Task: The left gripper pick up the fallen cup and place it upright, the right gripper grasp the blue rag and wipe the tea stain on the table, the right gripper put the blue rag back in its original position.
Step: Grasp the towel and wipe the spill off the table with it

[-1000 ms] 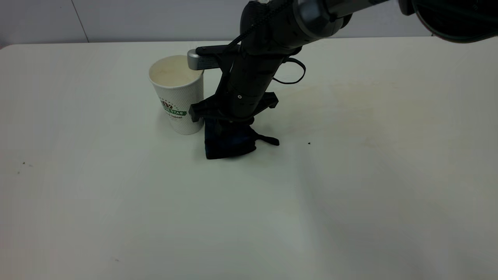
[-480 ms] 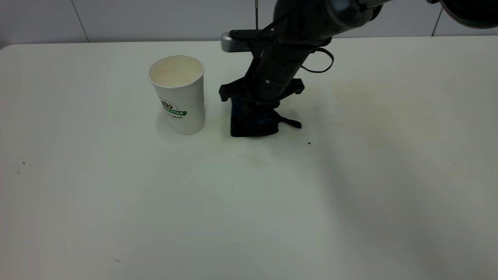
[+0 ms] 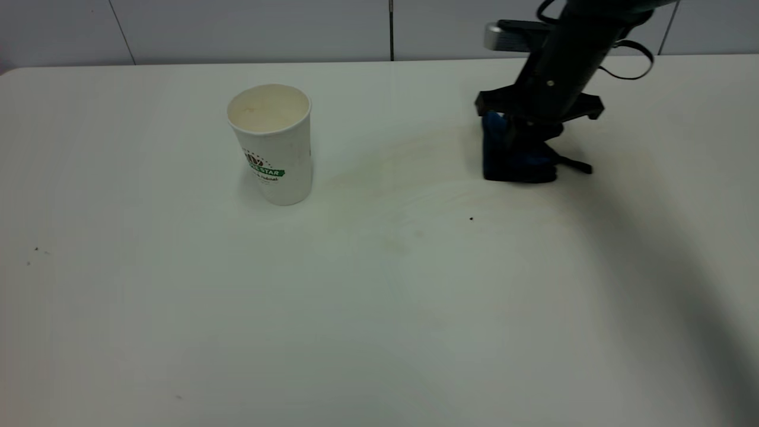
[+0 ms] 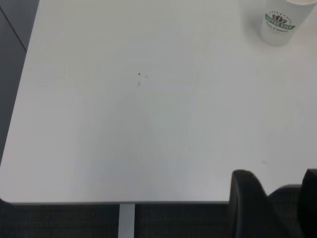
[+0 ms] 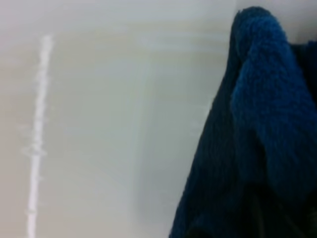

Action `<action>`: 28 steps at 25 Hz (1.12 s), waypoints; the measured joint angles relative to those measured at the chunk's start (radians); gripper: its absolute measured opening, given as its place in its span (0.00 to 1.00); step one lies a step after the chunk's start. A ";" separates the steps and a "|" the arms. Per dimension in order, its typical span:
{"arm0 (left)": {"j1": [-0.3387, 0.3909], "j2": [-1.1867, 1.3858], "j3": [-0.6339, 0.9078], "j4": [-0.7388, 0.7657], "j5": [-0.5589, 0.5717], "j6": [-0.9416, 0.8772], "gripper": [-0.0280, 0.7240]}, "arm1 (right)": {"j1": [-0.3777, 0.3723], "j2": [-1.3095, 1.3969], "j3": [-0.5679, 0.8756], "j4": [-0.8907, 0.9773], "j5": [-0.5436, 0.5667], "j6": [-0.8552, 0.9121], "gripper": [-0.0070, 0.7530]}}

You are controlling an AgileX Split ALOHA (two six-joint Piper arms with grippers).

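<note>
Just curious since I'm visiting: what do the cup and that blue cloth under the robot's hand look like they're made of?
The cup looks like white paper with a matte, finely embossed wall and a printed green logo. The blue rag seems a soft, fuzzy fabric, perhaps terry or microfibre: the right wrist view shows a fluffy nap. The right hand presses it on the table, which looks smooth and faintly glossy, maybe laminate.
</note>
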 joint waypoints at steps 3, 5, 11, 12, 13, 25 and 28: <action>0.000 0.000 0.000 0.000 0.000 0.000 0.41 | -0.076 -0.002 -0.001 -0.001 0.068 -0.001 0.12; 0.000 0.000 0.000 0.000 0.000 0.000 0.41 | -0.117 -0.003 -0.002 -0.001 0.112 -0.001 0.13; 0.000 0.000 0.000 0.000 0.000 0.000 0.41 | -0.197 -0.009 -0.002 -0.042 0.202 0.039 0.14; 0.000 0.000 0.000 0.000 0.000 0.000 0.41 | -0.202 -0.009 -0.002 -0.061 0.211 0.047 0.15; 0.000 0.000 0.000 0.000 0.000 0.000 0.41 | -0.203 -0.010 -0.002 -0.075 0.217 0.058 0.16; 0.000 0.000 0.000 0.000 0.000 0.000 0.41 | -0.203 -0.133 0.010 -0.180 0.413 0.023 0.94; 0.000 0.000 0.000 0.000 0.000 0.000 0.41 | -0.206 -0.229 0.010 -0.180 0.507 0.023 0.96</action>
